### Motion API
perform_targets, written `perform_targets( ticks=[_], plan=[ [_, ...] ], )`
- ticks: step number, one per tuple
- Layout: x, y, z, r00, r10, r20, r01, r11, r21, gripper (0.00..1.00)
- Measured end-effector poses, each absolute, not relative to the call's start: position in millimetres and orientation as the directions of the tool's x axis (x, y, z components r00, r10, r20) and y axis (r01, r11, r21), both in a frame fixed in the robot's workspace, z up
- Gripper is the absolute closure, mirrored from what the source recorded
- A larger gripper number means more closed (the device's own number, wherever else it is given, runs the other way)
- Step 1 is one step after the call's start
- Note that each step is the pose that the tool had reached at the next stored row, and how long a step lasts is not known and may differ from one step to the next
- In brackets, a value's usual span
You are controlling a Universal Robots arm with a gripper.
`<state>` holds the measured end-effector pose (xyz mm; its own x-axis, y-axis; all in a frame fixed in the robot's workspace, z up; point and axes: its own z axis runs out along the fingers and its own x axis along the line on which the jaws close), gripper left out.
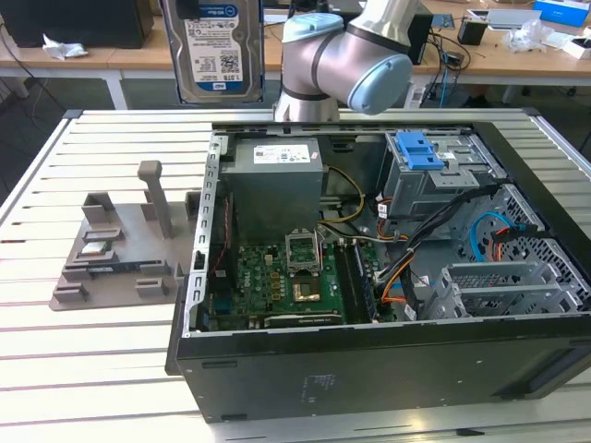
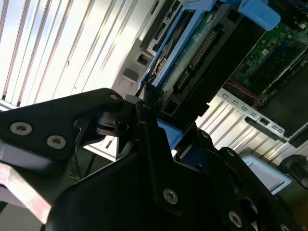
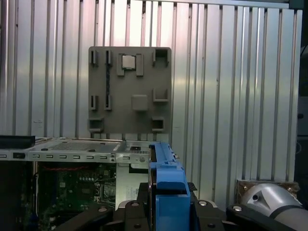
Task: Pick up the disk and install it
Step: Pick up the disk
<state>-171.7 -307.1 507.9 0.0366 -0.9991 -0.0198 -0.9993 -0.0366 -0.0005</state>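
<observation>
The disk [image 1: 219, 51], silver with a white-and-blue label, hangs upright high over the slatted table behind the case's far left corner. In the second wrist view the gripper [image 2: 149, 113] is shut on the disk [image 2: 202, 53], whose blue side rail and connector edge show. The first wrist view looks down along the disk's blue rail [image 3: 168, 185], clamped between the black fingers [image 3: 132, 211]. The open computer case [image 1: 369, 369] lies below, with its drive cage and blue latch [image 1: 420, 152] at the far right.
A grey fixture plate [image 1: 111, 249] with a post lies on the slatted table at the exterior view's left, seen from above as the plate [image 3: 130, 91]. Inside the case are a grey power-supply box [image 1: 274, 185], the green motherboard [image 1: 286, 277] and loose cables [image 1: 416, 268].
</observation>
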Motion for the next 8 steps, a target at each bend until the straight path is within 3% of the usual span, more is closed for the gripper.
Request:
perform_targets(
  ticks=[8],
  plan=[
    [-142,-307,508,0.037,-0.999,-0.02,-0.999,-0.037,-0.001,0.63]
  ],
)
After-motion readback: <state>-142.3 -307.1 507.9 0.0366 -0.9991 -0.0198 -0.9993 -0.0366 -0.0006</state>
